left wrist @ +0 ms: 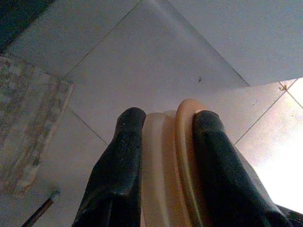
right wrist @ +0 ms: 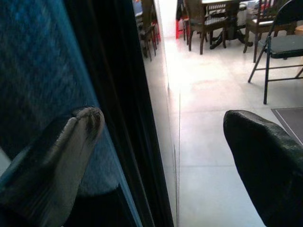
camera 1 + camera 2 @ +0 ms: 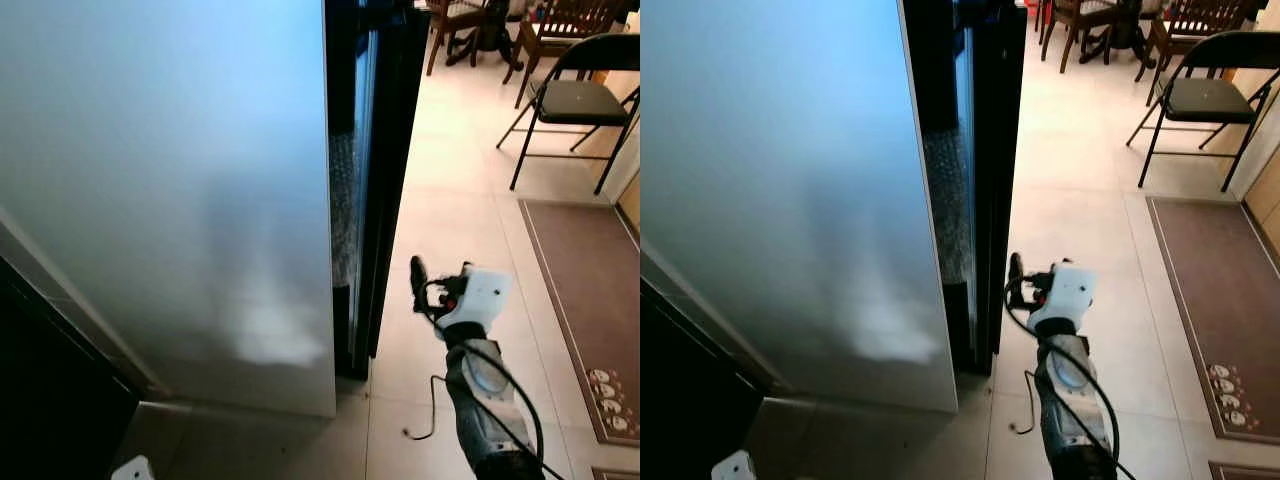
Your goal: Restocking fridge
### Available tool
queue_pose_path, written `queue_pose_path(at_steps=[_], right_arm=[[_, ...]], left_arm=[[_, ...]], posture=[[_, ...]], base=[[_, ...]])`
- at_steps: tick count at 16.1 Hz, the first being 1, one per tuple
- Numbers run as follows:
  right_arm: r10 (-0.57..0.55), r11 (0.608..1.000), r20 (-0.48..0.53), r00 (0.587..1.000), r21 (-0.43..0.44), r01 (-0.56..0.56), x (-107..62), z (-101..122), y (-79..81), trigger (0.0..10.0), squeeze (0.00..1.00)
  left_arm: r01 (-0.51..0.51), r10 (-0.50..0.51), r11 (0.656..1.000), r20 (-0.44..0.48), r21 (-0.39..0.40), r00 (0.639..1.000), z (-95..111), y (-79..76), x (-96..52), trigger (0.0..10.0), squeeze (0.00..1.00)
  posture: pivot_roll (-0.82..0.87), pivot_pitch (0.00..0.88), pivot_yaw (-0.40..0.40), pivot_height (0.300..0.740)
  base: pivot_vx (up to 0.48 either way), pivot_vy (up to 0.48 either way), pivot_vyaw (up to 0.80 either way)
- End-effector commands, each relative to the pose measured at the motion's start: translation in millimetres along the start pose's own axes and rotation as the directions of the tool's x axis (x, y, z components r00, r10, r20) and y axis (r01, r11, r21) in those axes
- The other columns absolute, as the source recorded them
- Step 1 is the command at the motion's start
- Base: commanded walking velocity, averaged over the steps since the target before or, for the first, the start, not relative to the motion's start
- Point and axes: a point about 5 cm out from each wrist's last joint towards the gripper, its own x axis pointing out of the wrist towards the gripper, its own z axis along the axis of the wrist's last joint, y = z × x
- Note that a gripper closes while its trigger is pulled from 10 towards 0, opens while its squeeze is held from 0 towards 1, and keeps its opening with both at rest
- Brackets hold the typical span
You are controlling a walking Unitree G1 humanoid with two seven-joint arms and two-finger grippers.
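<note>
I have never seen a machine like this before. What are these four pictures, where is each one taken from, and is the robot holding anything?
This is a walking humanoid robot with two arms, each ending in a gripper with two long black fingers. The two wide pictures come from cameras in its head, looking down. They show a tall grey fridge with a dark edge, standing on a pale tiled floor. The robot's right gripper is raised beside that dark edge, open and holding nothing. Further back are a black folding chair and a brown rug.

The other two pictures come from cameras on the wrists, looking along the fingers. In the left wrist view, the left gripper is shut on a cream-coloured round object; I cannot tell what it is. The right wrist view shows its fingers spread apart near the fridge.
</note>
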Motion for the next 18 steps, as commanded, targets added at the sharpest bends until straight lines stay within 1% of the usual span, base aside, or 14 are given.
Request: queue_pose_path(at_steps=[1,3,4,10,13,18], right_arm=[[0.003,1.000,-0.001,1.000,0.017,-0.003,3.8,1.7,3.7,10.0,0.00],[0.003,1.000,-0.025,1.000,0.027,-0.002,5.1,-1.8,5.0,10.0,0.00],[0.006,0.999,-0.023,1.000,0.033,-0.005,5.5,-2.1,6.7,10.0,0.00],[0.015,0.999,-0.019,1.000,0.050,-0.014,5.8,-3.4,16.4,10.0,0.00],[0.016,0.998,-0.021,1.000,0.062,-0.015,6.7,-4.2,20.8,10.0,0.00],[-0.005,0.998,-0.025,1.000,0.058,0.007,5.8,-5.4,16.4,10.0,0.00]], left_arm=[[-0.012,0.012,1.000,-0.013,0.010,1.000,-0.7,5.8,-0.7,10.0,0.00],[-0.009,0.010,0.999,-0.016,0.032,1.000,-1.2,6.0,-0.8,10.0,0.00],[-0.010,0.011,1.000,-0.012,0.025,1.000,-0.4,5.8,-0.7,10.0,0.00],[-0.005,0.005,1.000,-0.002,0.030,1.000,3.1,2.9,0.2,10.0,0.00],[-0.007,0.007,0.999,-0.001,0.032,1.000,4.2,2.6,0.5,10.0,0.00],[-0.010,0.011,0.999,-0.003,0.031,1.000,2.6,4.5,-0.1,10.0,0.00]], posture=[[-0.14,0.000,0.042,0.740],[-0.14,0.000,0.042,0.740],[-0.13,0.000,0.040,0.740],[-0.12,0.000,0.048,0.740],[-0.11,0.000,0.048,0.740],[-0.11,0.000,0.047,0.740]], base=[[0.247,0.000,0.00],[0.244,0.000,0.00],[0.247,0.000,-0.69],[0.247,0.000,0.00],[0.000,0.000,0.00],[0.000,0.000,0.00]])
